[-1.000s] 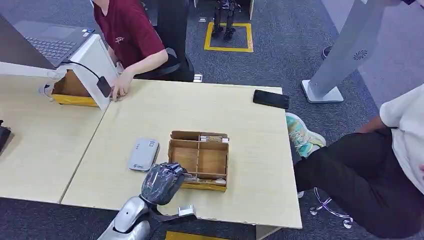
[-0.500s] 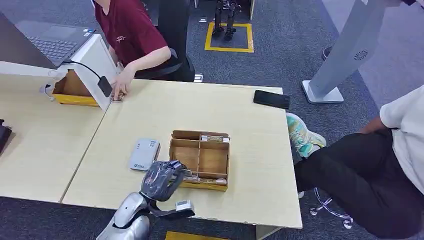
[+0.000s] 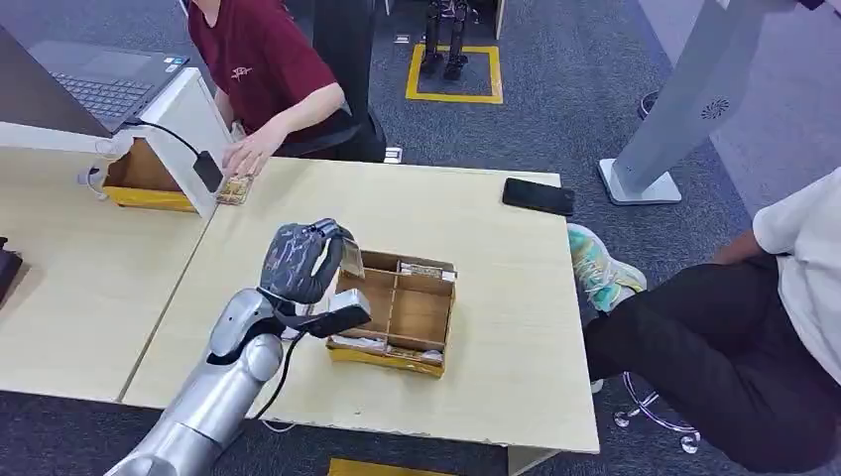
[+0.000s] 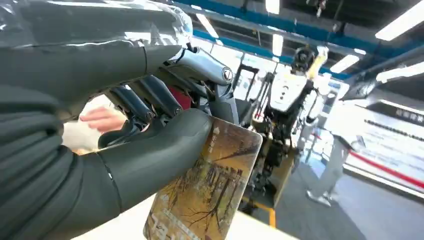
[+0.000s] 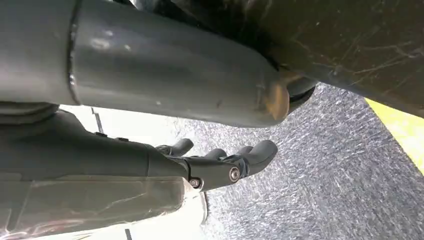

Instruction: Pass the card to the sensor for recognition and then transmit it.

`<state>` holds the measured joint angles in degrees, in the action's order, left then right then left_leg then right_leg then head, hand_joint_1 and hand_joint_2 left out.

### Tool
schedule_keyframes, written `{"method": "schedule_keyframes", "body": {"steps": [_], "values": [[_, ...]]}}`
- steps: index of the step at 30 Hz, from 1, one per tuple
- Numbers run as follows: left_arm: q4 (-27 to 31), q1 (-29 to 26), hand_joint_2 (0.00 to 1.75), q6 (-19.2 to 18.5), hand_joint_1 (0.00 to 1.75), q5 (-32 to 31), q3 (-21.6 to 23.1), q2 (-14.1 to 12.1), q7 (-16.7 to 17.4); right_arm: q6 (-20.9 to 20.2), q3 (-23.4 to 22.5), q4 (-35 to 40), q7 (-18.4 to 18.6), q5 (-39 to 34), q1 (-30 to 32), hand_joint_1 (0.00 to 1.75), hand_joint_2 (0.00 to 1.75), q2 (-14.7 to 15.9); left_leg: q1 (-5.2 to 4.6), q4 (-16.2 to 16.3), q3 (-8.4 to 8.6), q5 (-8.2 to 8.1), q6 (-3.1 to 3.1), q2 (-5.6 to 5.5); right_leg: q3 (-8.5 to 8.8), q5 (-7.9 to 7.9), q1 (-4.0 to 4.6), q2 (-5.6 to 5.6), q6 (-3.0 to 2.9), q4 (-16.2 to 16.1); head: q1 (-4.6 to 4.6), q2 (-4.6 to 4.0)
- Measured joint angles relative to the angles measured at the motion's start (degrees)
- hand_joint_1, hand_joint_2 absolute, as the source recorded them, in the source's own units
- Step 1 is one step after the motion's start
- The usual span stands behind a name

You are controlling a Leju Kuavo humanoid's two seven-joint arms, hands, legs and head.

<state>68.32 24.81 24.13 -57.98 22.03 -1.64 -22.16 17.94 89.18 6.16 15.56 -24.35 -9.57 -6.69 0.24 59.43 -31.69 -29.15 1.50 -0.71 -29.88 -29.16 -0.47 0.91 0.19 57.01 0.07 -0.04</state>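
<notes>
One card [image 3: 351, 260] is pinched in the left hand [image 3: 300, 261], raised above the counter [image 3: 298, 213] just beside the far-left corner of the cardboard tray [image 3: 395, 313]; in the left wrist view the thick thumb [image 4: 165, 150] presses the card [image 4: 207, 187], printed with bare trees on a golden ground, against the darker fingers [image 4: 150, 95] behind it; the silver left arm [image 3: 213, 392] climbs from the near edge of the counter up to that hand. The right hand [image 5: 220, 162] hangs over grey carpet, its fingers [image 5: 260, 149] curled loosely and holding nothing, somewhat apart from one another. The tray is divided into compartments; pale cards [image 3: 426, 272] lie in its far strip and something pale rests in its near-left cell. Farther along the counter a black phone [image 3: 538, 196] lies near the far right edge; at the far left a person in a dark red shirt [image 3: 253, 59] rests a hand [image 3: 248, 154] beside a small stack of cards [image 3: 234, 190] and a white stand [image 3: 183, 129] bearing a laptop [image 3: 99, 84]; on the right another person in black trousers [image 3: 724, 357] sits close to the counter.
</notes>
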Motion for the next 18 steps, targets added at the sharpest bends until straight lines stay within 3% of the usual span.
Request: {"method": "schedule_keyframes", "body": {"steps": [5, 7, 11, 18], "values": [[-0.91, 4.17, 1.75, -0.81, 1.75, -0.02, -2.01, -0.68, 1.28, -0.15, 0.00, 0.00, -0.15, 0.61, -0.01, 0.00, 0.00, 0.00, 0.00, 0.00, 0.00, 0.00, 0.00, 0.00, -0.01, 0.00, 0.00, 0.01, 0.00, 0.00, -0.02, 0.00], [-2.83, 5.99, 1.75, 0.86, 1.75, -3.14, -2.78, -0.68, 3.65, -0.28, 0.00, 0.00, -0.33, 1.20, -0.02, 0.00, 0.00, 0.00, 0.00, 0.00, 0.00, 0.00, 0.00, -0.01, -0.01, 0.00, 0.00, 0.01, 0.00, 0.00, -0.02, 0.00], [-9.56, 11.22, 1.75, 5.16, 1.75, -8.35, -4.62, -0.50, 9.11, -0.57, 0.00, 0.00, -0.33, 2.58, -0.03, 0.00, 0.00, 0.00, 0.00, 0.02, 0.00, 0.04, -0.01, 0.00, -0.02, 0.01, 0.00, 0.01, 0.00, 0.00, 0.00, 0.00], [-21.69, 19.19, 1.75, 8.24, 1.75, -7.83, -9.42, 0.28, 10.16, -1.14, 0.00, 0.00, -0.48, 3.98, -0.12, 0.00, 0.00, 0.00, 0.00, 0.01, 0.00, 0.06, 0.02, 0.01, -0.01, 0.05, 0.00, 0.03, -0.02, 0.02, 0.00, 0.00]]}}
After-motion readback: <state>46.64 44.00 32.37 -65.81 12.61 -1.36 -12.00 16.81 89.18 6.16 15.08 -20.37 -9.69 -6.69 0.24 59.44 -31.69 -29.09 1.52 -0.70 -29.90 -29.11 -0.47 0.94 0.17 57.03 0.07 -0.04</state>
